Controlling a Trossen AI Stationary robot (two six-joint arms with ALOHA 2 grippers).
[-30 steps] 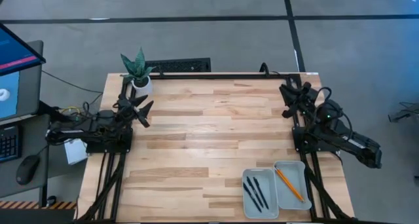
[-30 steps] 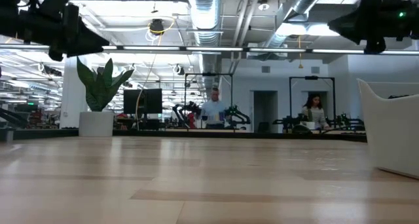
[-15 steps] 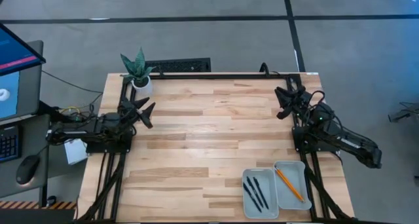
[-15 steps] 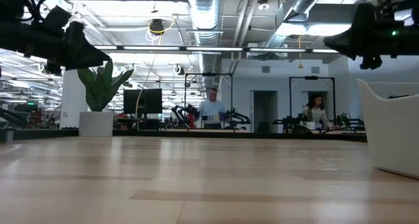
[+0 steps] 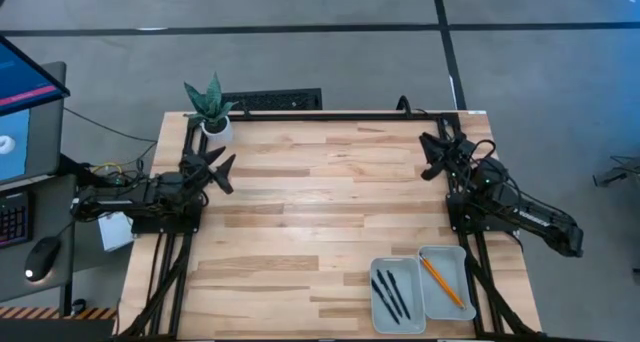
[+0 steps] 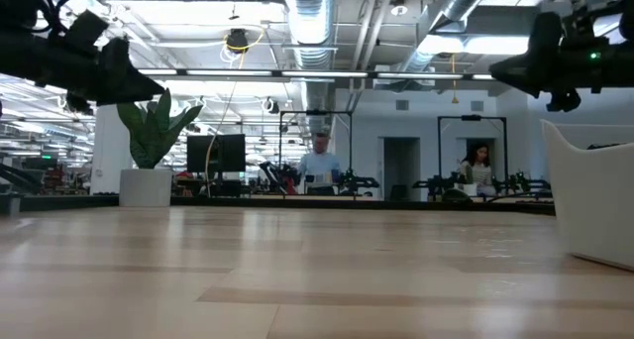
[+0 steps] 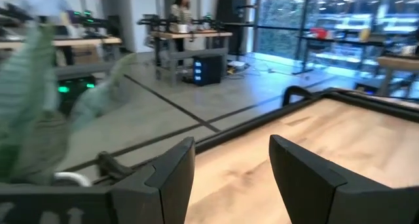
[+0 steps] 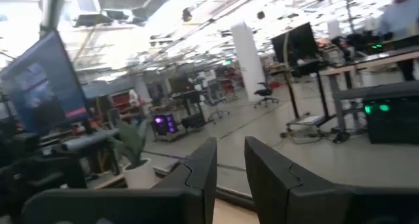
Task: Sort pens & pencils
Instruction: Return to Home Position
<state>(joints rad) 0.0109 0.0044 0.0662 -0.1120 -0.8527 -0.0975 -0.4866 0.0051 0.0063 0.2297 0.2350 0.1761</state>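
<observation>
Three black pens (image 5: 390, 294) lie side by side in the left grey tray (image 5: 377, 278) at the table's near right. An orange pencil (image 5: 441, 281) lies slantwise in the right grey tray (image 5: 458, 258) beside it. My left gripper (image 5: 227, 175) hovers open above the table's left edge, near the plant, fingers pointing to the right; its own view shows it (image 7: 230, 157) empty. My right gripper (image 5: 428, 158) hovers mostly shut above the far right part of the table, pointing left and empty (image 8: 230, 153). Both are far from the trays.
A small potted plant (image 5: 212, 110) stands on the far left corner, just beyond my left gripper. Bare wooden tabletop (image 5: 320, 212) spreads between the arms. The low view shows a tray's white wall (image 6: 594, 205) at its right. People and benches show in the room behind.
Both grippers have come down a little from their raised positions. The right gripper has also shifted slightly toward the table's left. For the last half second both have kept moving slowly. The pens and the pencil have not moved.
</observation>
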